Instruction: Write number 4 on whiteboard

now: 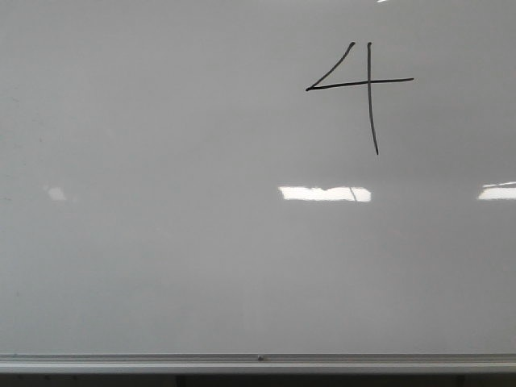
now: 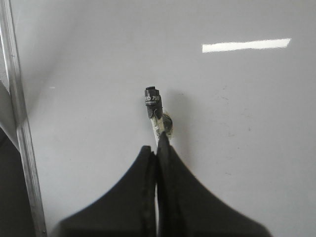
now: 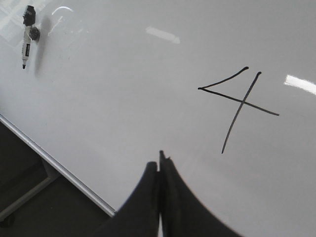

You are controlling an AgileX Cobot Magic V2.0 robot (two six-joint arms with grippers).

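Observation:
The whiteboard (image 1: pixel 161 258) fills the front view. The number 4 (image 1: pixel 369 81), thin and black with an open top, is drawn at its upper right and also shows in the right wrist view (image 3: pixel 242 101). No gripper shows in the front view. My right gripper (image 3: pixel 160 160) is shut and empty over bare board short of the 4. My left gripper (image 2: pixel 158 144) is shut. A marker (image 2: pixel 154 106) with a black end pokes out past its fingertips, its lower part hidden behind them. In the right wrist view the marker (image 3: pixel 26 37) rests on the board with no gripper around it.
The board's silver bottom rail (image 1: pixel 258 359) runs along the near edge and also shows in the right wrist view (image 3: pixel 59 170). Dark floor lies beyond it. Bright light reflections (image 1: pixel 322 193) sit on the board.

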